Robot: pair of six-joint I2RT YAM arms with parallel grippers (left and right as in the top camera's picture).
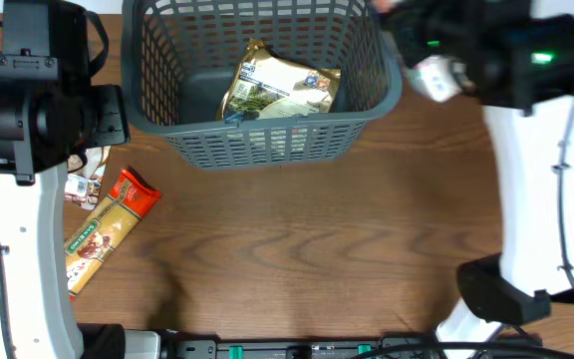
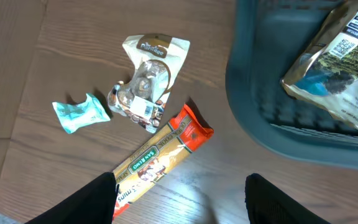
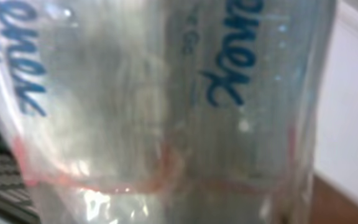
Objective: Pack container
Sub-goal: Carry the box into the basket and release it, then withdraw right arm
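Packing is partway along: the large grey-blue plastic basket with slotted lattice walls (image 1: 267, 145) sits at the middle of the worktop's far edge, and one gold-and-white foil snack bag (image 1: 277, 88) already lies on its floor.

Three things on the worktop are not yet in. All are near the left edge: a long yellow packet with a red end (image 2: 160, 158), a cream-and-clear pouch with brown contents (image 2: 148, 81) just beyond it, and a small crumpled teal wrapper (image 2: 79, 113) lying apart towards the edge.

The right gripper (image 1: 407, 35) is a dark blur at the basket's far right corner. Its wrist camera is filled by a clear plastic packet with blue lettering and a red seam line (image 3: 166, 112). No finger shows there, so I cannot tell whether the claw grips it, though a packet so close to the lens is probably being carried. If so, the step in hand is dropping this packet in. That calls for bringing it inside the right rim, over bare floor beside the foil bag, before letting go.

The left gripper (image 2: 182, 202) hangs released, fingers wide apart with nothing between them, above the worktop near the long packet. Its likely next job is that packet. It lies flat on the wood, so the fingers need to straddle its narrow width and close low.
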